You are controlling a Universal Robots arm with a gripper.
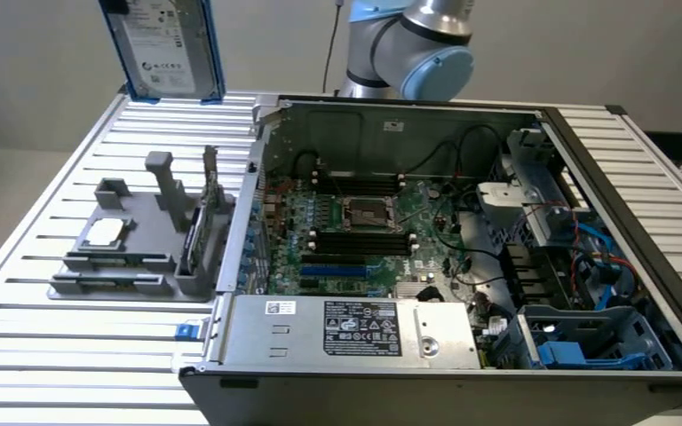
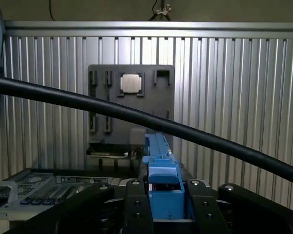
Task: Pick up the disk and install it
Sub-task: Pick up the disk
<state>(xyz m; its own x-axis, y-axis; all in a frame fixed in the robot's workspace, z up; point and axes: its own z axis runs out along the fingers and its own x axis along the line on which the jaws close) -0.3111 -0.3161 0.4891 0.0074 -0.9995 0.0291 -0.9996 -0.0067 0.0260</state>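
The disk [image 1: 163,49], a silver-grey drive with a white label in a blue carrier, hangs upright in the air above the table's far corner at the exterior view's left. In the wrist view its blue carrier edge [image 2: 161,180] runs straight out between my black fingers [image 2: 136,207]. My gripper [image 2: 164,197] is shut on it. Below the disk lies the grey fixture [image 2: 131,102] with a small square silver chip [image 2: 131,84] on it.
The open computer case [image 1: 436,222] lies on the slatted table [image 1: 68,355], with a grey power-supply box [image 1: 353,330] at its front and blue drive bays [image 1: 578,342] at its right. The grey fixture [image 1: 139,240] stands left of the case. A black cable [image 2: 136,117] crosses the wrist view.
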